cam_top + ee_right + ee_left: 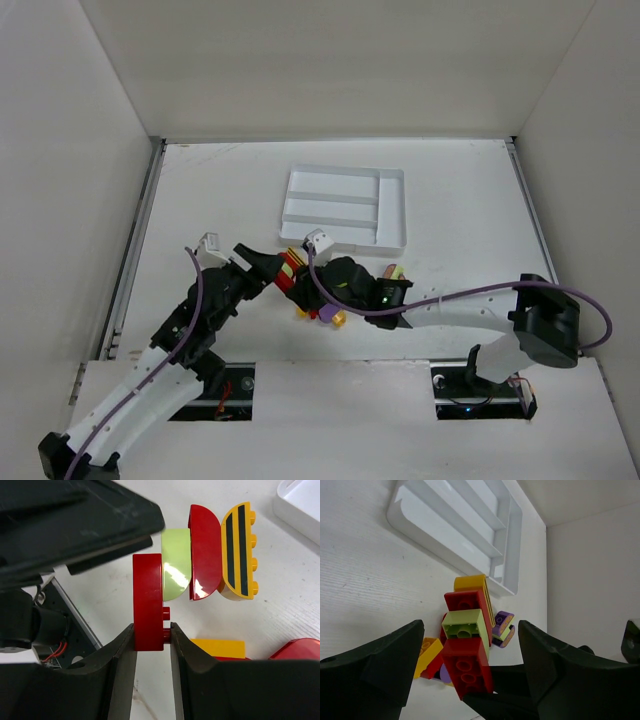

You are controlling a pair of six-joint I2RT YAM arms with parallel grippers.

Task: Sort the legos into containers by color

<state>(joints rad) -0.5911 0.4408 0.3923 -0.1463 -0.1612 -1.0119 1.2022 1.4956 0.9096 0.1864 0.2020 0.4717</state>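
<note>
A joined stack of legos hangs above the table: a red lego, a lime one, another red one and a black-striped yellow one. My right gripper is shut on the end red lego. My left gripper is open, with a finger on each side of the stack and touching nothing. In the top view the stack sits between the left gripper and the right gripper. The white tray of containers lies just beyond, its slots empty.
Loose legos lie on the table below the stack: purple ones, an orange-yellow one, and a small heap. Another lego lies by the right wrist. White walls enclose the table on three sides.
</note>
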